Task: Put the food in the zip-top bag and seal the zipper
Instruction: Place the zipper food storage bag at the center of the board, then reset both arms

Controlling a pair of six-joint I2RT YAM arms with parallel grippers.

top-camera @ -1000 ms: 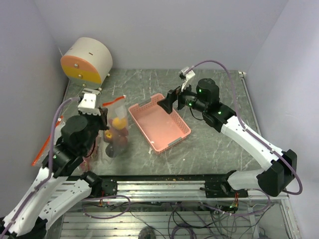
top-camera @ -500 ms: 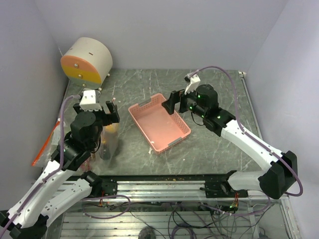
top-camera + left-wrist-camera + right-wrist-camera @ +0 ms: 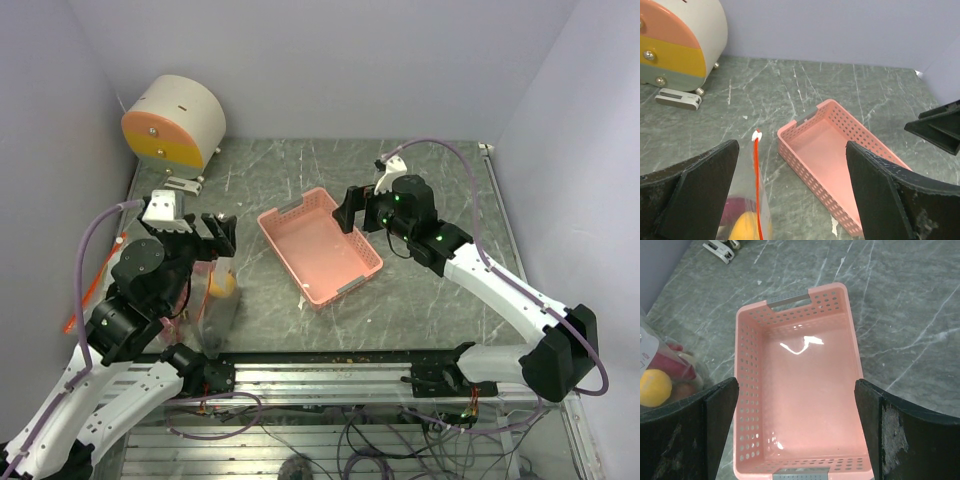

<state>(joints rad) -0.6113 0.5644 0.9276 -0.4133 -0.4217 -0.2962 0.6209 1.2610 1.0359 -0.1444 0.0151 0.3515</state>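
Moved: left gripper [image 3: 213, 236] released bag [image 3: 218, 306], drew back.
Fingers: left and right gripper [image 3: 350, 208] spread wide, empty.
Bag: limp, slick, weighted by food [image 3: 223, 284]; pinch zipper [image 3: 757, 190] end.

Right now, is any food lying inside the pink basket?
No, the right wrist view shows the pink basket with a bare floor, and the food sits inside the zip-top bag beside it.

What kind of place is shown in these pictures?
Probably a robot test cell in a laboratory: a left arm and a right arm bolted to a metal rail, plain walls enclosing the table, loose cables below.
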